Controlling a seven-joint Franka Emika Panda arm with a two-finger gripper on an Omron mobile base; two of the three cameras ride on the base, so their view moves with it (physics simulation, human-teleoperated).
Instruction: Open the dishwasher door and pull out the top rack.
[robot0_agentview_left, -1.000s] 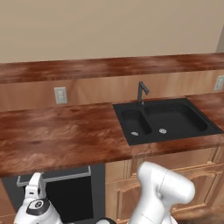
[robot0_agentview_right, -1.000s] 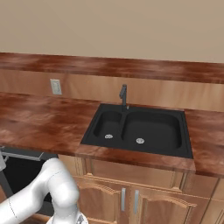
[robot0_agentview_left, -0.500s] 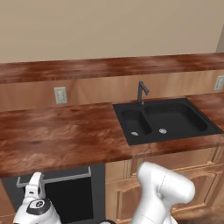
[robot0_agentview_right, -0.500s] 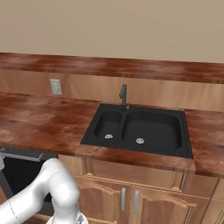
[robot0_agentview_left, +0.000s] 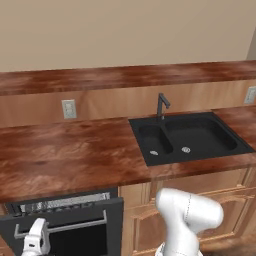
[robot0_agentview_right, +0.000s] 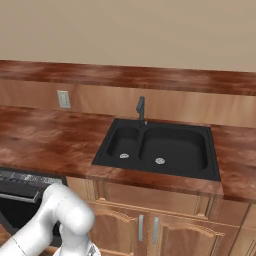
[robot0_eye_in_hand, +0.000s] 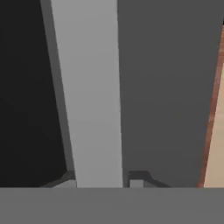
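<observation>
door's come ajar since a second ago: the dishwasher door (robot0_agentview_left: 65, 231) top edge now tips out from under the counter (robot0_agentview_left: 65, 155), and a strip of the top rack (robot0_agentview_left: 60, 203) shows in the gap behind it. base cams haven't shifted, sink (robot0_agentview_left: 187, 137) and faucet (robot0_agentview_left: 161, 104) sit where they were.

gripper (robot0_eye_in_hand: 101, 180) is clenched on the handle (robot0_eye_in_hand: 94, 92); hand view has the silver bar running straight up between the two tips, black door panel right behind it. in the left base view the hand sits at the left end of the bar, low in frame.

step in hand: opening the door, just begun. grasp made, door only cracked.

next move, my read: pull back and down along the hinge arc, wrist rotating with the door so the bar doesn't twist out of the tips. grip is off-centre on the bar, so watch for slip or skew. door needs to go fully flat before letting go, then reach above the gripper's current spot, into the opening, for the rack front edge. rack itself looks fully seated, untouched.
</observation>
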